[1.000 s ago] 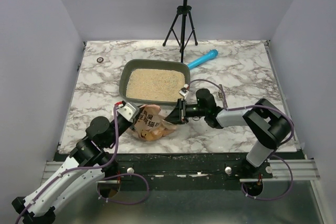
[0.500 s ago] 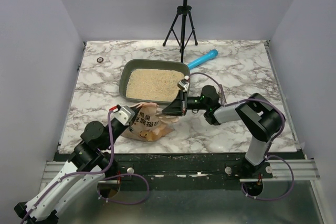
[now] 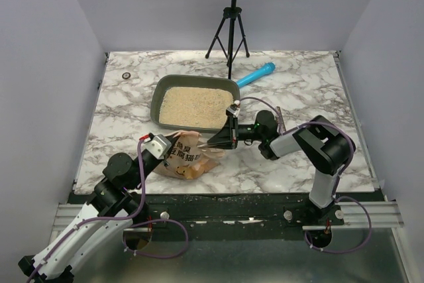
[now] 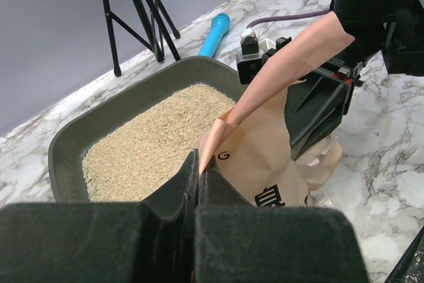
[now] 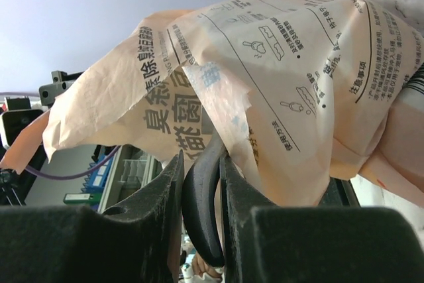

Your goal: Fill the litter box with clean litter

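The dark grey-green litter box sits mid-table and holds a bed of pale beige clean litter. Just in front of it an orange-pink printed bag hangs stretched between both grippers. My left gripper is shut on the bag's left edge. My right gripper is shut on the bag's torn edge, with a black curved piece also between its fingers. The bag's contents are hidden.
A blue tube lies beyond the box's far right corner. A black tripod stands at the back. A small dark ring lies far left.
My right gripper has risen and moved slightly toward the box's near right corner, lifting its side of the bag. My left gripper has barely moved, keeping its hold.
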Tool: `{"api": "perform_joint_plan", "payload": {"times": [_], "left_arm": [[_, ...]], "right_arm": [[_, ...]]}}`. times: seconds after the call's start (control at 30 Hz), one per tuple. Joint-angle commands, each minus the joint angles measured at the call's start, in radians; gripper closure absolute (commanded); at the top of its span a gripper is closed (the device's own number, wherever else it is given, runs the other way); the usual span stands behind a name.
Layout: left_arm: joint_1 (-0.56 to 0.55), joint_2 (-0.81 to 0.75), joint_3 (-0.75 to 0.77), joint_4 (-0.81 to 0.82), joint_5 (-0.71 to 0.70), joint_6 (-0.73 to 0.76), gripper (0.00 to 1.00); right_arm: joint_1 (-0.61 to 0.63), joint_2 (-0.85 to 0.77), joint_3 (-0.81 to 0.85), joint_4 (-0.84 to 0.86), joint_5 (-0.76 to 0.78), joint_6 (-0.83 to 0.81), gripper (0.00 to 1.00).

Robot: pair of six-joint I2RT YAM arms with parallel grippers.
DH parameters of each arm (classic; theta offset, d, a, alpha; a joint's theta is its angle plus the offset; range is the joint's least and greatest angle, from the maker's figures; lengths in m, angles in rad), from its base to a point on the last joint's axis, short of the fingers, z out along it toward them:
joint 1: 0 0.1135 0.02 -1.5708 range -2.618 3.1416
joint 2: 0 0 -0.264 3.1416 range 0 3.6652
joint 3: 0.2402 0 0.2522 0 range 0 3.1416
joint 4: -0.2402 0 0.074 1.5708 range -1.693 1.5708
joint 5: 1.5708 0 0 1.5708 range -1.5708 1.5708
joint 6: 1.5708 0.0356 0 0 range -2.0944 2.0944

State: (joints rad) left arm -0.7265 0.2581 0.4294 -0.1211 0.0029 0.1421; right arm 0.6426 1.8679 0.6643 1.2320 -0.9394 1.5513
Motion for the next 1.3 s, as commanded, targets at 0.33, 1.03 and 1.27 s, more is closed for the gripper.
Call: {"api": "perform_joint_plan", "payload": {"times": [0.33,1.03,1.27], "left_arm": [[0.001,0.012,0.006,0.101,0.040,0.001,1.00],[0.004,-0.023,-0.017,0.103,0.094,0.019,1.00],[0.001,0.032,-0.023,0.115,0.146,0.002,1.00]], "right_arm": [[-0.046,-0.041,-0.051,0.356,-0.019,0.001,0.99],[-0.153,-0.111,-0.170,0.445,-0.039,0.128,0.99],[-0.207,-0.177,-0.239,0.445,-0.062,0.136,0.99]]}}
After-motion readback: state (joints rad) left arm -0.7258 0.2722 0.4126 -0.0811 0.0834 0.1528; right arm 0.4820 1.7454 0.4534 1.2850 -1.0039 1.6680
